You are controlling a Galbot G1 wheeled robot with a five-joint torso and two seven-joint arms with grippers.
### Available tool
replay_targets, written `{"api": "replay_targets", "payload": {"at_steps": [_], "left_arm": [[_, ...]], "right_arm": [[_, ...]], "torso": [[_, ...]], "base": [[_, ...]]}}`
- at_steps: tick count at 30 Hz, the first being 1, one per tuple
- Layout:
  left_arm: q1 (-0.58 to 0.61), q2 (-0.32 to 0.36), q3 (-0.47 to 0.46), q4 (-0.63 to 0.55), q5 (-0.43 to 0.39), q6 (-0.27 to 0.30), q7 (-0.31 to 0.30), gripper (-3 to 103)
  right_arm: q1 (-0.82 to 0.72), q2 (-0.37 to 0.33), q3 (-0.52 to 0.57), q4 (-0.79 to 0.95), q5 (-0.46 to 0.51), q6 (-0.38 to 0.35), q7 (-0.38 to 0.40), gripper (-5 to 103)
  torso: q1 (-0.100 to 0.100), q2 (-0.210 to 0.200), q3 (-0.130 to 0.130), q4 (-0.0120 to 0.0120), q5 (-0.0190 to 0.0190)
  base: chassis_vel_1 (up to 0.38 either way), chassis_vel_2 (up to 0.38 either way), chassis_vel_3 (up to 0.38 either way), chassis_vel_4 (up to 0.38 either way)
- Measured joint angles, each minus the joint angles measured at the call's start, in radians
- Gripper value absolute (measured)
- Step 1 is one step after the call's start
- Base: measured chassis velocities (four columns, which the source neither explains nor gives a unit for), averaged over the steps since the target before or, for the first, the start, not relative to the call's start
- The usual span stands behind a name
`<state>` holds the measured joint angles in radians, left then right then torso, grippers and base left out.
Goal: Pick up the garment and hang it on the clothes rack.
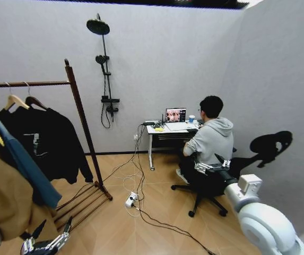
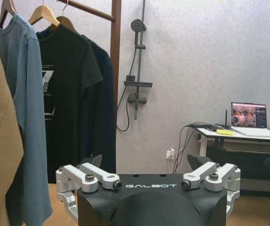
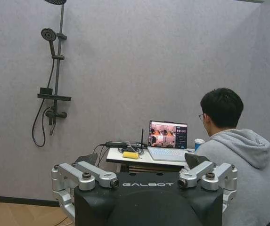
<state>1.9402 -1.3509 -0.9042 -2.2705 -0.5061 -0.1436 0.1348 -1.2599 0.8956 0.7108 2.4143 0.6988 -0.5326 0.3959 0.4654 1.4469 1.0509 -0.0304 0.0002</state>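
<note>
The clothes rack [image 1: 83,122] stands at the left, dark red-brown wood with a horizontal rail; its post [image 2: 117,47] also shows in the left wrist view. The garment [image 1: 69,151], a long black long-sleeved jacket, hangs on the rail right beside the post, and a strip of it [image 2: 104,117] shows behind a black short-sleeved top [image 2: 64,94] with a pale chest mark. My left gripper [image 1: 52,228] [image 2: 145,162] is low in front of the rack, open and empty. My right gripper [image 1: 220,161] [image 3: 142,160] is held out to the right, open and empty, facing the desk.
A blue garment [image 1: 27,167] and a tan one [image 1: 3,202] hang nearer me on the rail. A person [image 1: 210,141] sits on an office chair at a desk [image 1: 170,129] with a laptop. Cables and a power strip [image 1: 131,200] lie on the wood floor. A shower fixture [image 1: 105,69] hangs on the back wall.
</note>
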Motion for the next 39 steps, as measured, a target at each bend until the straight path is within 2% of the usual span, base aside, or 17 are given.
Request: {"api": "replay_targets", "payload": {"at_steps": [6,7,16,19,28,30,33,36,37,39], "left_arm": [[0.0,0.0,0.0,0.0,0.0,0.0,0.0,100],[0.0,0.0,0.0,0.0,0.0,0.0,0.0,100],[0.0,0.0,0.0,0.0,0.0,0.0,0.0,100],[0.0,0.0,0.0,0.0,0.0,0.0,0.0,100],[0.0,0.0,0.0,0.0,0.0,0.0,0.0,100],[0.0,0.0,0.0,0.0,0.0,0.0,0.0,100],[0.0,0.0,0.0,0.0,0.0,0.0,0.0,100],[0.0,0.0,0.0,0.0,0.0,0.0,0.0,100],[0.0,0.0,0.0,0.0,0.0,0.0,0.0,100],[0.0,0.0,0.0,0.0,0.0,0.0,0.0,100]], "right_arm": [[-0.004,0.003,-0.002,-0.001,-0.011,0.002,0.0,100],[-0.007,0.005,-0.004,0.001,-0.015,0.002,0.0,100],[-0.022,0.009,-0.008,0.003,-0.03,0.003,0.003,100],[-0.025,0.012,-0.009,0.002,-0.034,0.003,0.004,100],[-0.029,0.025,-0.013,-0.006,-0.054,0.006,0.003,100],[-0.029,0.024,-0.014,-0.009,-0.059,0.007,0.002,100],[-0.025,0.022,-0.014,-0.021,-0.064,0.015,0.0,100],[-0.02,0.021,-0.017,-0.033,-0.071,0.022,-0.003,100],[-0.019,0.021,-0.02,-0.039,-0.073,0.025,-0.005,100],[-0.017,0.022,-0.024,-0.044,-0.078,0.028,-0.007,100]], "torso": [[0.0,0.0,0.0,-0.0002,0.0003],[0.0,0.0,0.0,-0.0005,-0.0007],[0.0,0.0,0.0,-0.0001,0.0002],[0.0,0.0,0.0,-0.0004,-0.0007],[0.0,0.0,0.0,-0.0002,0.0005],[0.0,0.0,0.0,-0.0002,-0.001],[0.0,0.0,0.0,-0.0001,0.0003],[0.0,0.0,0.0,0.0,-0.0007],[0.0,0.0,0.0,-0.0001,0.0004],[0.0,0.0,0.0,-0.0004,0.0001]], "base": [[0.154,-0.2,-0.193,0.147],[0.146,-0.192,-0.177,0.141],[0.176,-0.171,-0.169,0.17],[0.165,-0.184,-0.181,0.16],[0.19,-0.182,-0.186,0.197],[0.162,-0.204,-0.194,0.207],[0.203,-0.197,-0.207,0.201],[0.228,-0.218,-0.202,0.205],[0.184,-0.202,-0.214,0.18],[0.195,-0.208,-0.196,0.18]]}}
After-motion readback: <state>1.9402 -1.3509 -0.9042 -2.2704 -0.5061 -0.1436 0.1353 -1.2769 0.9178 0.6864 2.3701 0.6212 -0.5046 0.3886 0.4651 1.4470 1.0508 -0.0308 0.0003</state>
